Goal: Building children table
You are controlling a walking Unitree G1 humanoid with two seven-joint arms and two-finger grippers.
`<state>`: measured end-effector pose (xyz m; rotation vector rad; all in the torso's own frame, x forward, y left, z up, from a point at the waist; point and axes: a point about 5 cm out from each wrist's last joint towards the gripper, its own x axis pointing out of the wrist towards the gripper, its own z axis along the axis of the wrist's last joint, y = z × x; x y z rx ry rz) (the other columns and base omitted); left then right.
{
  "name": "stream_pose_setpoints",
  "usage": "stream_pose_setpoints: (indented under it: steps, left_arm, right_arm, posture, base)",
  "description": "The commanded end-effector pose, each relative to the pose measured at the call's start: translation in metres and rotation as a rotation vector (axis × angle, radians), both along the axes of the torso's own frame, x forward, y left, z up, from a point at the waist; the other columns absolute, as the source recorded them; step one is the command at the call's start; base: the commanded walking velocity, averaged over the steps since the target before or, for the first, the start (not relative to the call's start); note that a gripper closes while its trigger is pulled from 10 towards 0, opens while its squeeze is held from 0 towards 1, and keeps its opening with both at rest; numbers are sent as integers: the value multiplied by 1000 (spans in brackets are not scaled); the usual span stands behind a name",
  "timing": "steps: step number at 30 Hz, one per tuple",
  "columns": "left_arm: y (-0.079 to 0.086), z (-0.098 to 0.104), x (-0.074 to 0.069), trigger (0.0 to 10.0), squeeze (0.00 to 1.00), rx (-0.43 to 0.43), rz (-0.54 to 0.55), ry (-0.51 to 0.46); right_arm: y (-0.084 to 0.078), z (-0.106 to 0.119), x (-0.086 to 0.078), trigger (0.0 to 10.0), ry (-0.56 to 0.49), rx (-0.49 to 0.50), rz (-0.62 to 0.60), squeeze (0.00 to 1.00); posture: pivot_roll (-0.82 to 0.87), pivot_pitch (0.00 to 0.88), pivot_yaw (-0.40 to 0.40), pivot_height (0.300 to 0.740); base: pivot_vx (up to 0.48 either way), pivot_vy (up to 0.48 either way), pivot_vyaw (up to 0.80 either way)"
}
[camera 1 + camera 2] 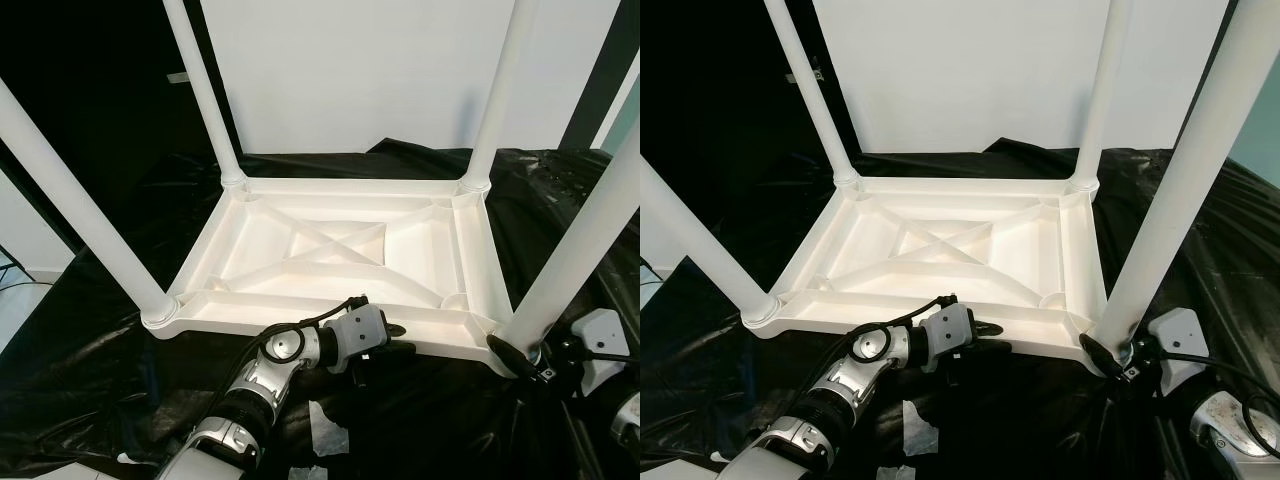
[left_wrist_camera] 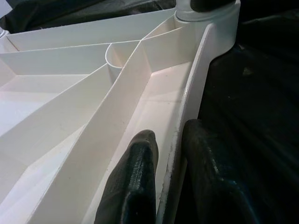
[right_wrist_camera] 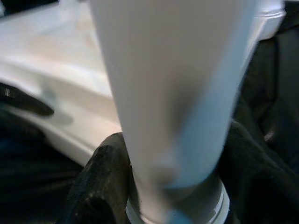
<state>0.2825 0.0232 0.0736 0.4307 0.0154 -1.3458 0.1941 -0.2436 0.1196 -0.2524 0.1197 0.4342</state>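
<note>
The white ribbed plastic tabletop [image 1: 340,250] lies upside down on black sheeting [image 1: 120,330], four legs seated. The left gripper [image 1: 385,345] pinches its six-o'clock rim, while the right gripper [image 1: 1110,358] clasps the base of the white tubular leg [image 1: 1170,190] at four o'clock. This looks like final seating of that leg; next probably calls for pressing it home.

Left arm [image 1: 262,372]: silver jointed segments with ribbed black collars, a black cable looping over the wrist (toward a grey boxy housing). Left gripper [image 2: 170,177]: two long black matte fingers. Right arm [image 1: 1215,420]: pale grey housing, black cabling behind its gripper.

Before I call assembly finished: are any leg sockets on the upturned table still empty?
No, all four corners of the tabletop hold a white leg.
</note>
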Motion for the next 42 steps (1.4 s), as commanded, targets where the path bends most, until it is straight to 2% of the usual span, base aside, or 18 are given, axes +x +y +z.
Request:
stream_pose_setpoints:
  steps: [1, 5, 7, 8, 9, 11, 14, 17, 20, 21, 22, 23, 27, 28, 30, 34, 35, 42]
  left_arm:
    - [10, -35, -11, 10000, 0, 91, 135, 113]
    - [11, -36, -11, 10000, 0, 90, 139, 114]
    - [10, -36, -11, 10000, 0, 88, 141, 114]
    - [10, -36, -11, 10000, 0, 88, 141, 114]
    - [9, -36, -11, 10000, 0, 84, 143, 115]
    - [9, -36, -11, 10000, 0, 84, 143, 115]
    - [9, -36, -11, 10000, 0, 80, 149, 115]
    - [12, -37, -11, 10000, 0, 88, 149, 115]
    - [12, -36, -11, 10000, 0, 89, 146, 114]
    - [11, -35, -10, 10000, 0, 88, 145, 113]
    - [11, -35, -10, 10000, 0, 87, 145, 113]
    - [10, -34, -9, 10000, 0, 86, 144, 111]
    - [9, -34, -9, 10000, 0, 84, 145, 109]
    - [9, -34, -9, 10000, 0, 84, 146, 109]
    - [9, -34, -9, 10000, 0, 84, 147, 110]
    - [9, -35, -9, 10000, 0, 85, 149, 111]
    - [10, -35, -9, 10000, 0, 84, 153, 110]
    - [11, -36, -10, 10000, 0, 85, 150, 114]
  right_arm:
    - [13, -14, -2, 0, 22, 69, -37, 0]
    - [22, -17, -2, 0, 3, 91, -104, 0]
    - [43, -23, -3, 0, -14, 121, -203, 0]
    - [43, -23, -3, 0, -14, 121, -203, 0]
    - [57, -28, -7, 0, -42, 131, -305, 0]
    - [57, -28, -7, 0, -42, 131, -305, 0]
    - [60, -30, -9, 0, -69, 149, -405, 0]
    - [47, -27, -11, 0, -124, 180, -604, 0]
    - [45, -29, -10, 0, -130, 181, -662, 0]
    - [49, -30, -9, 1804, -118, 183, -645, 0]
    - [52, -31, -9, 1804, -109, 184, -631, 0]
    - [53, -30, -8, 10000, -108, 179, -618, 0]
    - [55, -29, -5, 10000, -122, 148, -598, 20]
    - [56, -28, -2, 10000, -128, 138, -557, 1000]
    - [58, -26, 3, 10000, -123, 114, -443, 1000]
    - [55, -22, 4, 10000, -115, 87, -357, 1000]
    - [51, -19, 4, 10000, -115, 73, -316, 0]
    - [35, -12, 3, 10000, -87, 32, -140, 0]
  posture:
    - [-96, 0, 59, 740]
    - [-93, 0, 56, 740]
    - [-91, 0, 52, 740]
    - [-91, 0, 52, 740]
    - [-83, 0, 43, 740]
    - [-83, 0, 43, 740]
    - [-84, 0, 44, 740]
    - [-92, 0, 47, 740]
    - [-94, 0, 50, 740]
    - [-93, 0, 52, 740]
    - [-93, 0, 52, 740]
    - [-92, 0, 49, 740]
    - [-92, 0, 49, 740]
    - [-91, 0, 48, 740]
    - [-92, 0, 47, 740]
    - [-90, 0, 40, 740]
    - [-89, 0, 37, 740]
    - [-82, 0, 50, 740]
  base:
    - [0, 0, 0]
    - [0, 0, 0]
    - [0, 0, 0]
    - [0, 0, 0]
    - [0, 0, 0]
    - [0, 0, 0]
    - [0, 0, 0]
    - [0, 0, 0]
    - [0, 0, 0]
    - [0, 0, 0]
    - [0, 0, 0]
    - [0, 0, 0]
    - [0, 0, 0]
    - [0, 0, 0]
    - [0, 0, 0]
    - [0, 0, 0]
    - [0, 0, 0]
    - [0, 0, 0]
